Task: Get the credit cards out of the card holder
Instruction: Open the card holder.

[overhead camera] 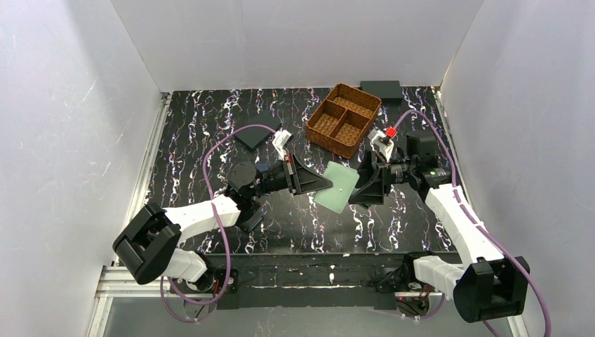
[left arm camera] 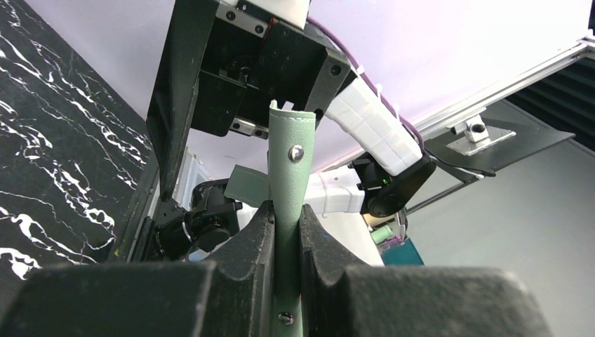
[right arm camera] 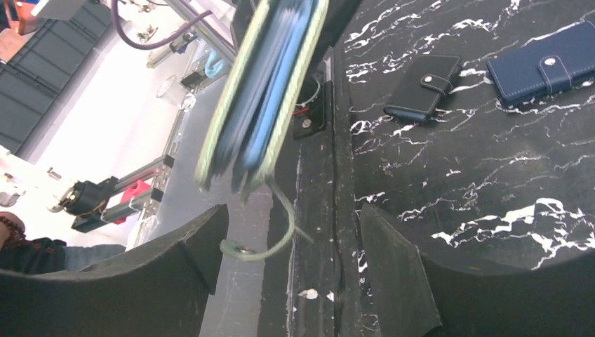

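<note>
Bench (overhead camera: 210, 133): black, white-veined, walled in white.
Holder (overhead camera: 339, 187): held up off the bench between both claws, short axis running from left claw to right.
Left claw (left arm camera: 286, 235): pressed onto the holder's near edge, pinching it.
Right claw (right arm camera: 293, 214): spread, gripping nothing; holder's open edge hangs just ahead, in line with its gap, tab (right arm camera: 242, 250) dangling.
Cards: none out; inside, too blurred for us to tell.
Next: we judge the right claw better placed to reach the open edge.
</note>
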`<action>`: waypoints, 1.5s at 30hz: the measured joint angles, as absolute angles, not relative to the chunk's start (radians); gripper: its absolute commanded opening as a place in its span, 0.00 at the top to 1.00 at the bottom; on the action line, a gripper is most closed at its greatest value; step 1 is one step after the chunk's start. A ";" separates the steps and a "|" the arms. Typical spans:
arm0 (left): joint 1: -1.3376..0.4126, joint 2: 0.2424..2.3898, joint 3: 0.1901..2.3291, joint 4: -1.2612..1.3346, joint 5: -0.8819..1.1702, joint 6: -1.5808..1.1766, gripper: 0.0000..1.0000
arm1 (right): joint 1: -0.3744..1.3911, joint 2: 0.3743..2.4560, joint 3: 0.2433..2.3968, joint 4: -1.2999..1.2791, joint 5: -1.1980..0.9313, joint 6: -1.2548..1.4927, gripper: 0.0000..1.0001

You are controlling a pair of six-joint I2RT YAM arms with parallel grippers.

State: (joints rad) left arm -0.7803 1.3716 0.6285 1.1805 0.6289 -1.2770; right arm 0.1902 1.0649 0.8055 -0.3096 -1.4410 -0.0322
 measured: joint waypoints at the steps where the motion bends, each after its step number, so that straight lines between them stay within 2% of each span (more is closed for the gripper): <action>1: -0.783 1.373 0.632 1.184 0.632 -1.280 1.00 | 0.195 1.071 0.826 -0.339 -1.444 -0.059 0.23; 5: -0.788 1.386 0.635 1.201 0.640 -1.287 1.00 | 0.212 1.075 0.862 -0.415 -1.454 -0.121 0.24; 9: -0.789 1.400 0.636 1.213 0.644 -1.293 1.00 | 0.226 1.075 0.862 -0.450 -1.455 -0.144 0.32; 12: -0.789 1.415 0.637 1.227 0.648 -1.301 1.00 | 0.230 1.076 0.862 -0.459 -1.459 -0.147 0.44; 19: -0.789 1.442 0.653 1.255 0.648 -1.311 1.00 | 0.236 1.114 0.895 -0.484 -1.470 -0.149 0.87; 21: -0.787 1.449 0.653 1.262 0.647 -1.311 0.94 | 0.236 1.118 0.897 -0.489 -1.470 -0.146 0.98; 25: -0.784 1.456 0.649 1.278 0.633 -1.310 0.69 | 0.236 1.119 0.893 -0.449 -1.469 -0.084 0.99; 28: -0.784 1.449 0.634 1.243 0.607 -1.283 0.45 | 0.231 1.117 0.866 -0.335 -1.457 0.007 0.99; 33: -0.773 1.275 0.570 0.942 0.501 -1.110 0.07 | 0.209 1.082 0.778 -0.190 -1.386 0.129 0.99; 34: -0.772 1.211 0.564 0.859 0.461 -1.058 0.02 | 0.204 1.076 0.764 -0.174 -1.369 0.141 0.99; 40: -0.767 0.868 0.543 0.549 0.247 -0.802 0.02 | 0.181 1.073 0.754 -0.244 -1.197 0.070 0.99; 45: -0.816 0.883 0.575 0.394 0.178 -0.657 0.02 | 0.181 1.134 0.770 -0.334 -1.089 0.018 0.99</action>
State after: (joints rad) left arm -0.8162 0.8833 0.5755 0.3939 0.1783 -0.6575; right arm 0.1814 1.1336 0.7704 -0.3344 -1.0889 0.0177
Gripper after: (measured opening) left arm 0.982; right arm 0.068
